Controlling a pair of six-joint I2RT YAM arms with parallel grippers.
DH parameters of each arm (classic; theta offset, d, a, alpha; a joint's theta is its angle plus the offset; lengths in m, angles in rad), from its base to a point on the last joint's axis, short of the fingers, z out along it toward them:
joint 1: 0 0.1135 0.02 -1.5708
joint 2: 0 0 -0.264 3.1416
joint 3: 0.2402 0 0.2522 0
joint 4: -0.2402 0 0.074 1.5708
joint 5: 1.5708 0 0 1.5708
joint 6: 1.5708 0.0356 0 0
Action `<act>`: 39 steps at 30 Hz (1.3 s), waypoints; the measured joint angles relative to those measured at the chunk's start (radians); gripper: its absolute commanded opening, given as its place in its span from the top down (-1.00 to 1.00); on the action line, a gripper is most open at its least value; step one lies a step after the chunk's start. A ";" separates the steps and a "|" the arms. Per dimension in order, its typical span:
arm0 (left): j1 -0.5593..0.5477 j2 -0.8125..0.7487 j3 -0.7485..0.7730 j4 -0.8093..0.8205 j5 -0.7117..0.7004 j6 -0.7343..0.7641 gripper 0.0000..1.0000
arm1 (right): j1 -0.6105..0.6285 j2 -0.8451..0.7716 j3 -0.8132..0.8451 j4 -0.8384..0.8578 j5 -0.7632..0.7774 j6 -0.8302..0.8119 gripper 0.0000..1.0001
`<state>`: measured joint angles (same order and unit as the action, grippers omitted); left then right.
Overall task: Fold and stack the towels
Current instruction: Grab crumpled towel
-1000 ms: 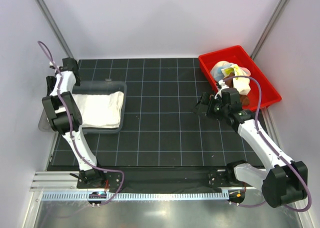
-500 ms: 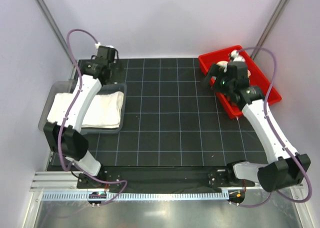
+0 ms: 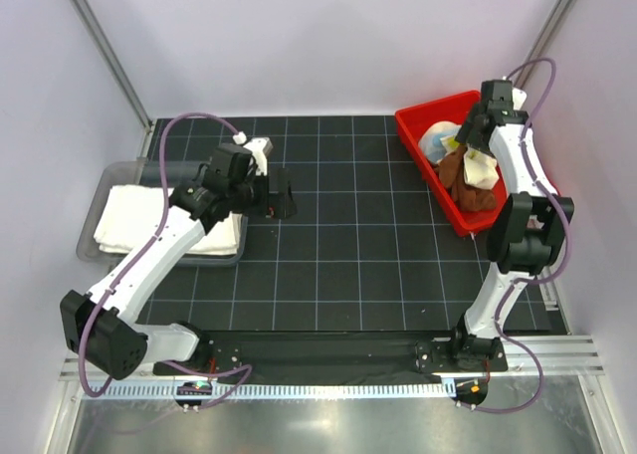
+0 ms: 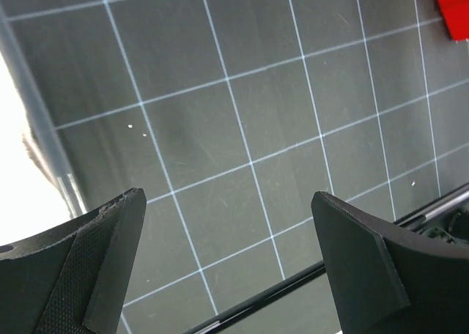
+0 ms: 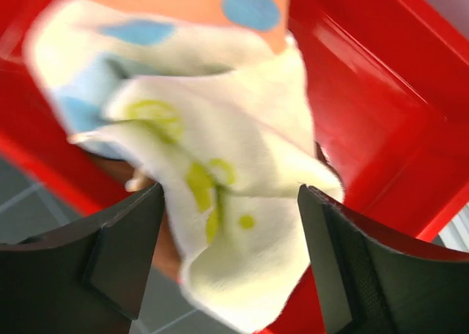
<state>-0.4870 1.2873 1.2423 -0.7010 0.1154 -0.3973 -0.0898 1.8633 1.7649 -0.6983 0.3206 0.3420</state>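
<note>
Left gripper [image 4: 227,202] hangs wide open over the black mat [image 4: 278,129], with the white towel [image 3: 169,220] folded in the grey tray [image 3: 107,175]. Right gripper [image 5: 231,202] is over the red bin [image 5: 381,114], jaws apart astride the yellow towel [image 5: 242,231]. Touching it? Too blurred to call.

Plain pale walls [image 3: 318,36] closed the scene in, evenly lit, with metal posts [image 3: 100,46] slanting at the far corners. Under the left gripper [image 3: 284,193] lay the black counter [image 3: 338,275], ruled in white squares. Well in front of it ran a ribbed metal rail [image 3: 328,389].
</note>
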 measured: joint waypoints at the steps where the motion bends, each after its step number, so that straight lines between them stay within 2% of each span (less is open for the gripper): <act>1: 0.000 0.000 -0.014 0.011 0.012 0.000 -0.99 | -0.012 0.026 0.000 -0.016 0.003 -0.009 -0.58; 3: 0.001 -0.001 -0.034 0.026 0.034 0.001 -0.99 | -0.032 0.054 -0.003 -0.039 0.007 -0.024 -0.52; 6: 0.001 -0.001 -0.046 0.039 0.054 0.002 -0.99 | -0.063 0.054 -0.024 -0.037 -0.004 -0.045 -0.26; 7: 0.001 -0.001 -0.047 0.044 0.058 0.003 -0.99 | -0.070 0.051 -0.026 -0.034 -0.006 -0.051 -0.11; 10: 0.001 -0.001 -0.050 0.065 0.072 0.003 -0.99 | -0.084 0.051 -0.026 -0.031 0.010 -0.064 0.06; 11: 0.001 -0.001 -0.050 0.067 0.076 0.004 -0.99 | -0.087 0.051 -0.025 -0.032 0.025 -0.068 0.05; 13: 0.001 0.000 -0.053 0.072 0.085 0.003 -0.99 | -0.089 0.051 -0.015 -0.045 0.085 -0.075 -0.16; 17: 0.001 0.005 -0.055 0.078 0.095 0.003 -0.99 | -0.089 0.061 0.072 -0.106 0.135 -0.085 -0.25; 21: 0.001 0.013 -0.055 0.084 0.096 0.003 -0.99 | -0.063 0.027 0.095 -0.122 0.066 -0.077 -0.26; 23: 0.001 0.015 -0.055 0.084 0.103 0.003 -0.99 | -0.031 -0.018 0.056 -0.109 0.014 -0.060 -0.26; 28: 0.001 0.016 -0.055 0.084 0.121 0.003 -0.99 | 0.085 -0.198 -0.203 -0.005 -0.103 0.013 -0.26; 31: 0.001 0.013 -0.055 0.084 0.124 0.003 -0.99 | 0.101 -0.193 -0.272 0.041 -0.105 0.035 -0.37; 36: 0.001 -0.008 -0.072 0.083 0.123 0.002 -0.99 | 0.086 -0.129 -0.327 0.107 -0.058 0.048 -0.36; 37: 0.001 -0.011 -0.074 0.083 0.123 0.001 -0.99 | 0.084 -0.121 -0.331 0.111 -0.048 0.048 -0.29; 38: 0.001 -0.012 -0.074 0.084 0.124 0.000 -0.99 | 0.083 -0.109 -0.333 0.123 -0.040 0.046 -0.13; 39: 0.001 -0.012 -0.074 0.084 0.124 -0.002 -0.99 | 0.082 -0.096 -0.333 0.135 -0.034 0.045 0.23</act>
<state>-0.4862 1.2751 1.1679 -0.6174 0.2390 -0.3988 -0.0078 1.7676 1.4322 -0.5629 0.2863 0.3870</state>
